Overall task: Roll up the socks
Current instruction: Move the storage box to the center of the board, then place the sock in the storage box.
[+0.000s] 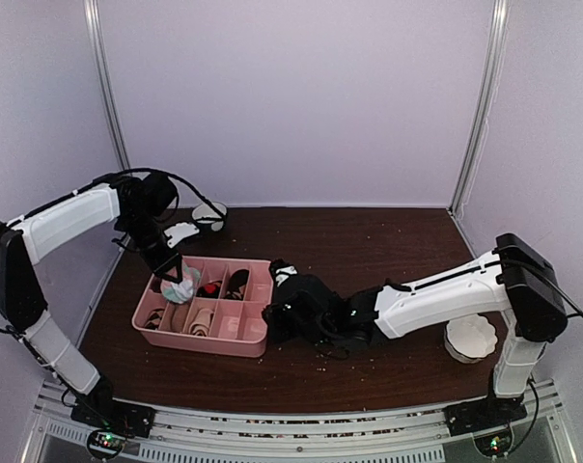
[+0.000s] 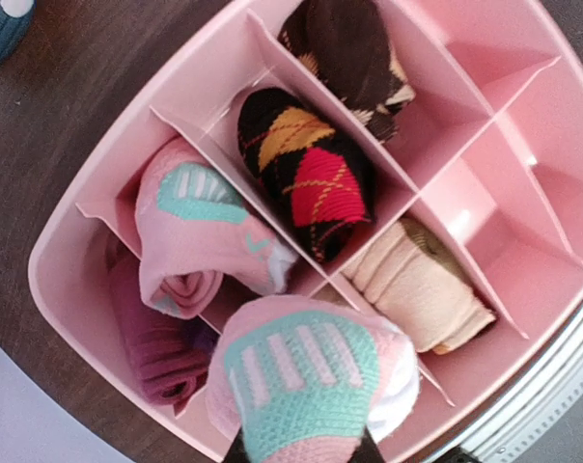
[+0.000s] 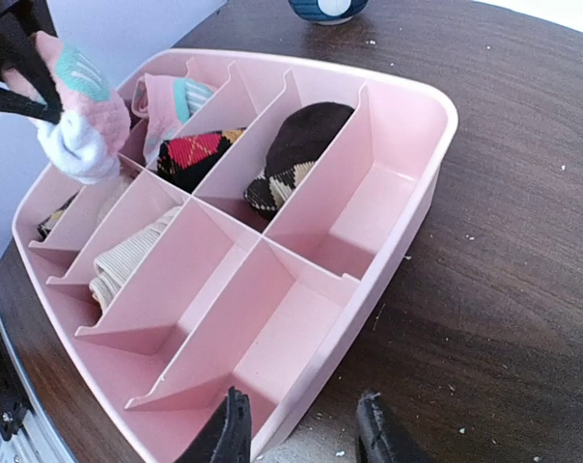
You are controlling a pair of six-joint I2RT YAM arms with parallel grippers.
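**Top view:** The left pincer [image 1: 172, 274] is clamped on a pink-and-mint roll [image 1: 182, 286] and hangs it over the left rear end of the tray [image 1: 207, 345] on the table [image 1: 388, 241]. If the roll is let go from up there, it could bounce off a wall and land on the table.

**Left wrist view:** The roll sits above a divider. A second pink roll [image 2: 200, 241] and a maroon roll [image 2: 161, 342] already fill cells beside it. I cannot tell which cell lies under it. Dropped on a divider or a full cell, it would likely perch, tip out or loosen and unroll.

**Right wrist view:** The right pincer [image 3: 306, 439] has its jaws apart astride the tray's near wall and holds nothing. If it closes or pulls unevenly, the tray may slide or tilt, shifting the target from under the roll.
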